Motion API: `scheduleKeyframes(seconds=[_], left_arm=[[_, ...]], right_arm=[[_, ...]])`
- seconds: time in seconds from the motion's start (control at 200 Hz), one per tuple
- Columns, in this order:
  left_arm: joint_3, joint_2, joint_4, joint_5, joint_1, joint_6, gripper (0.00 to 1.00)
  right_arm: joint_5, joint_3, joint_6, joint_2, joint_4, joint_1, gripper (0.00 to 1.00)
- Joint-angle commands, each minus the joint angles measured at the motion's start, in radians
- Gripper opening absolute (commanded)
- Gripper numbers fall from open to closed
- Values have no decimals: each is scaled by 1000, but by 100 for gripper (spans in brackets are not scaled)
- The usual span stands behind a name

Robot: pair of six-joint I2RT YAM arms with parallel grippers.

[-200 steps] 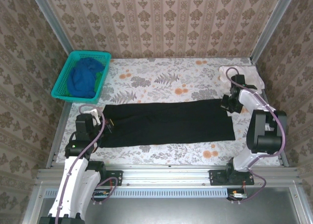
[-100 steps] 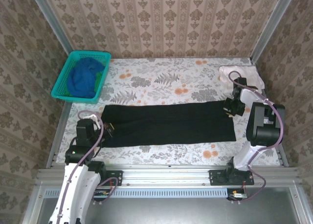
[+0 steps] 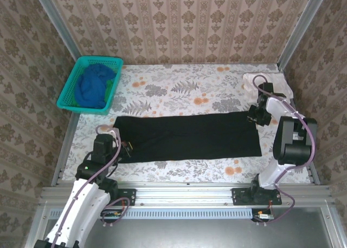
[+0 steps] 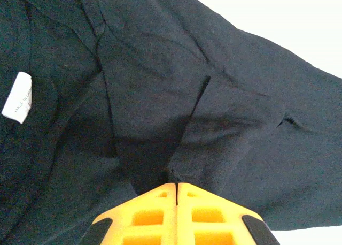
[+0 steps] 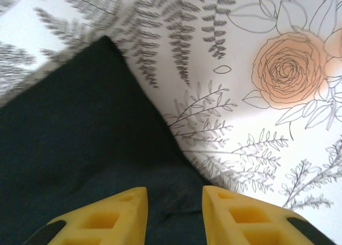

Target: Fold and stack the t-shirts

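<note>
A black t-shirt lies as a long folded band across the table. My left gripper is at the band's left end, shut on a pinch of its cloth; a white label shows on the cloth nearby. At the band's far right corner my right gripper stands open. Its yellow fingers are apart, with black cloth lying under and between them. A blue t-shirt is bunched in the teal basket. A pale white-pink one lies at the far right.
The teal mesh basket stands at the far left corner. A floral tablecloth covers the table, with bare room behind the black band. Patterned walls close in the back and sides. A metal rail runs along the near edge.
My right gripper has opened and let go of the black shirt's right corner. My left gripper has shifted rightward and nearer, still pinching the shirt's left end.
</note>
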Motion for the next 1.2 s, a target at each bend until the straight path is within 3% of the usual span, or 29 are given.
scheduleKeyframes(seconds=[0.0,0.185,0.285,0.35,0.39,0.495,0.625,0.685,0.755,0.87,0.975,1.07,1.195], left_arm=[[-29,13,-35,-73,-38,-52,0],[-60,53,-26,-96,-82,-89,0],[-43,70,-46,-111,-90,-98,33],[-10,61,-66,-122,-90,-84,43],[17,53,-71,-139,-90,-68,57],[102,57,-57,-188,-86,-17,63],[156,193,101,-189,-52,49,64],[188,314,192,-141,0,79,64],[245,501,283,-22,80,101,56],[367,776,399,76,141,145,47],[498,994,403,136,153,186,44],[564,1137,428,206,161,207,39],[641,1283,412,213,179,243,35]], right_arm=[[34,-18,29,-95,-21,48,41],[-84,-34,78,-58,109,247,44],[-106,11,82,6,130,343,46],[-104,22,91,19,147,394,46],[-118,22,95,18,189,424,47],[-204,30,93,29,302,559,51],[-321,62,61,85,474,723,55],[-360,95,32,131,529,770,55],[-382,159,13,205,559,807,55],[-413,304,-12,344,496,849,58],[-339,386,-72,417,417,882,59],[-334,410,-136,447,394,904,58],[-290,437,-243,468,313,936,56]])
